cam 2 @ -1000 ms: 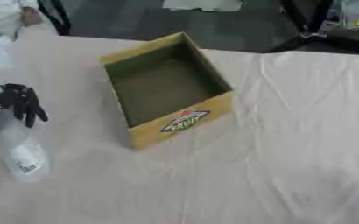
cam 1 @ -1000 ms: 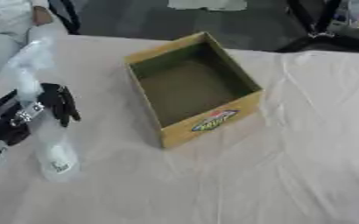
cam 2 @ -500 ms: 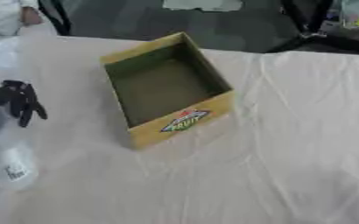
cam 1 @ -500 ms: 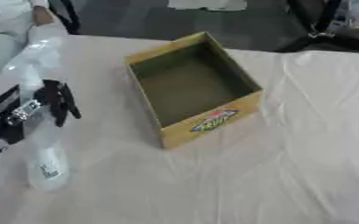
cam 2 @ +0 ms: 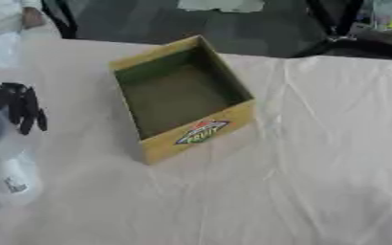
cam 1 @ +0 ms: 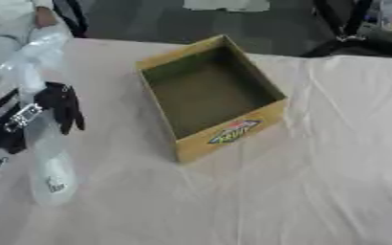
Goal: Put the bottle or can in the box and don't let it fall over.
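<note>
Box (cam 1: 212,100): yellow cardboard, open top, interior bare, fruit logo on near side wall. Sits askew on white cloth-covered table (cam 1: 316,182), centre of work area.

Bottle (cam 1: 47,158): clear plastic, small label near base, at far left of table, well apart from box. Appears upright; whether base touches cloth cannot be told.

Left hand (cam 1: 55,106): black fingers curled round bottle's upper part, grasping it.

Right hand: not visible.

Cloth between bottle and box: wrinkled, unobstructed.

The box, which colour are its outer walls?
Yellow-tan box, with a colourful logo; left eye view shows it best.
</note>
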Controlling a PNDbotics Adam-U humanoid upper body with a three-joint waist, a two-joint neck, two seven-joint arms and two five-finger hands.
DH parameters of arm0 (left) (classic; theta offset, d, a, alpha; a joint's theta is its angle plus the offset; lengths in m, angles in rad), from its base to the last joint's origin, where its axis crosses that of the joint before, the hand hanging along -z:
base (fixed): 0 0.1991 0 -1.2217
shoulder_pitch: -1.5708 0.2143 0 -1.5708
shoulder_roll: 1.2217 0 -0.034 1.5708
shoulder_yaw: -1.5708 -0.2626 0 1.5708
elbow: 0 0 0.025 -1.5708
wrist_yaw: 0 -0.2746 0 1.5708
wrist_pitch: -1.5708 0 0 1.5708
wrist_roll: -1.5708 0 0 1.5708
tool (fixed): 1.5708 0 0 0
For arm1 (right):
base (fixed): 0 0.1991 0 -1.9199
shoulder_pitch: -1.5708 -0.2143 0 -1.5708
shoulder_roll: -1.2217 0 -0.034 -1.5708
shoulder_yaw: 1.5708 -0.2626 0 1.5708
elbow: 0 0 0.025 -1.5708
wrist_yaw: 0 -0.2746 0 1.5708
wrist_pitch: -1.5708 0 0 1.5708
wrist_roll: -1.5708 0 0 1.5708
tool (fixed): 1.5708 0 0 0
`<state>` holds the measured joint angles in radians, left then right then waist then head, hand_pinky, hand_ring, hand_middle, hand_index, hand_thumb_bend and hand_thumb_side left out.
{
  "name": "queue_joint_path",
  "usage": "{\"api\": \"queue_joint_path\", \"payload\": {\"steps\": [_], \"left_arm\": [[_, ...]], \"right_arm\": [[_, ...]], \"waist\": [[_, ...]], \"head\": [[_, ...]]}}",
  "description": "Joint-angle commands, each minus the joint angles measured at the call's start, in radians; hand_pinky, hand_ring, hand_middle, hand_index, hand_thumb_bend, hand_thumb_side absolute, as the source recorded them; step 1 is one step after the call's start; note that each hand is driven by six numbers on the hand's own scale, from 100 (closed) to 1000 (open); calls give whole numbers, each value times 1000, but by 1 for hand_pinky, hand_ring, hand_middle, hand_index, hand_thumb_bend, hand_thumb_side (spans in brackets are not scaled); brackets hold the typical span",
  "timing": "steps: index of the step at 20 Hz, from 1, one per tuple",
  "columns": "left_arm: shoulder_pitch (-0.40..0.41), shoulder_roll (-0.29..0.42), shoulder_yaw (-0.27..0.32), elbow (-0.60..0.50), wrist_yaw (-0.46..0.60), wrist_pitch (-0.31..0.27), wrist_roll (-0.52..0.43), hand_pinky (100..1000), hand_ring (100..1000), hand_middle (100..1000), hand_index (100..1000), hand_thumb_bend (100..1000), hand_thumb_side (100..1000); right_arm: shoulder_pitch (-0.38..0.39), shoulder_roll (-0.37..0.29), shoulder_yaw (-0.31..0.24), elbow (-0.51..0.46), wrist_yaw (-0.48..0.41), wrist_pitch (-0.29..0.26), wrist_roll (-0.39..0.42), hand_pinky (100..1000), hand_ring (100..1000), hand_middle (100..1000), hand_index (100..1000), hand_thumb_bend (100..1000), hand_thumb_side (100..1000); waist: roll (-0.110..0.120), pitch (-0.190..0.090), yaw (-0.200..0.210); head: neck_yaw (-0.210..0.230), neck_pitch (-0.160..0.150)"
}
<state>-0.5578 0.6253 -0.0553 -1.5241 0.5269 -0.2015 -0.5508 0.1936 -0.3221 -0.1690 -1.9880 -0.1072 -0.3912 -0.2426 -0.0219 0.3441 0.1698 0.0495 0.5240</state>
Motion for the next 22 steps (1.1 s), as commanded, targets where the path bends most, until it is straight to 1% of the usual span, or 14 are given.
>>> {"api": "queue_joint_path", "payload": {"steps": [1,2,7,12,16,22], "left_arm": [[-22,30,16,-23,14,1,27,387,175,407,100,100,594],[-24,30,17,-25,15,2,37,362,164,401,100,100,592],[-27,31,15,-43,29,6,65,326,147,390,100,100,590],[-32,30,16,-62,66,10,70,324,144,388,100,100,591],[-49,37,18,-88,123,4,69,337,147,387,100,100,591],[-110,68,14,-122,196,-7,89,366,154,387,100,100,586]], "right_arm": [[-2,-22,-10,-12,-6,-5,0,930,1000,1000,909,100,569],[-2,-22,-11,-12,-7,-5,0,930,1000,1000,909,100,569],[-2,-22,-11,-12,-8,-4,0,930,1000,1000,909,100,569],[-2,-22,-12,-12,-8,-7,-1,930,1000,1000,909,100,568],[-1,-24,-13,-12,-8,-11,-2,930,1000,1000,909,100,567],[0,-27,-13,-12,-2,-18,-3,930,1000,1000,909,100,566]], "waist": [[2,-14,0],[2,-14,0],[3,-14,-1],[3,-14,-3],[3,-14,-2],[7,-10,-7]], "head": [[-3,-5],[-3,-5],[-4,-5],[-5,-7],[-5,-7],[-7,-8]]}}
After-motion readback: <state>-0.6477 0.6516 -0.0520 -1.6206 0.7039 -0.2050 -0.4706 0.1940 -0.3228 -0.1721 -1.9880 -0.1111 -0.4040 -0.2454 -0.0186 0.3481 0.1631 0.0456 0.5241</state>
